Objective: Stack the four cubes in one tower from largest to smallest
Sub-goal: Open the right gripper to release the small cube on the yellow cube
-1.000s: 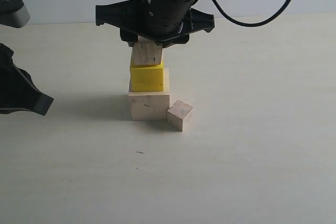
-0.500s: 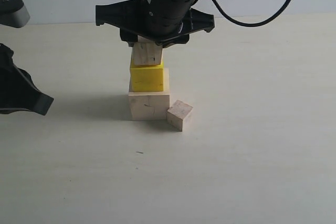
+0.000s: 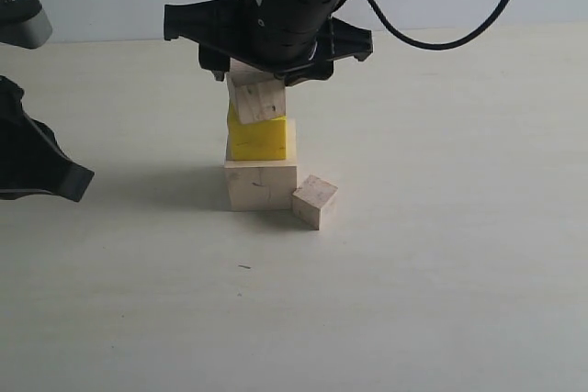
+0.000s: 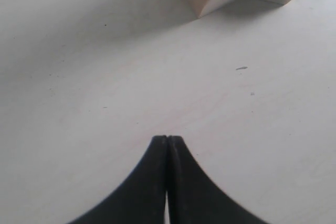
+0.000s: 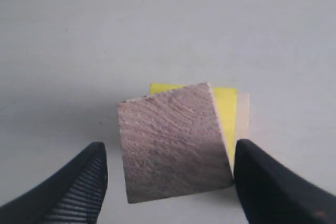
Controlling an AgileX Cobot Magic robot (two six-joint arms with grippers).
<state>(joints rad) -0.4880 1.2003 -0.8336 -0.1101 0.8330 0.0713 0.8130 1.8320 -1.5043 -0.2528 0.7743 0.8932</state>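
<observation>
Between the spread fingers of the right gripper (image 5: pixel 169 149), the small wooden cube (image 5: pixel 176 142) sat skewed atop the yellow cube (image 5: pixel 226 124), seemingly light, stiff, rough-grained, best pinched across opposite flat faces.

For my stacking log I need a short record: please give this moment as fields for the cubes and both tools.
Base: large pale cube on the table
Second: yellow cube on the base
Third: small wooden cube on the yellow one, sitting askew
Loose: smallest cube on the table beside the base
Right tool: open, jaws either side of the third cube
Left tool: shut, empty
Remaining: smallest cube not yet stacked
</observation>
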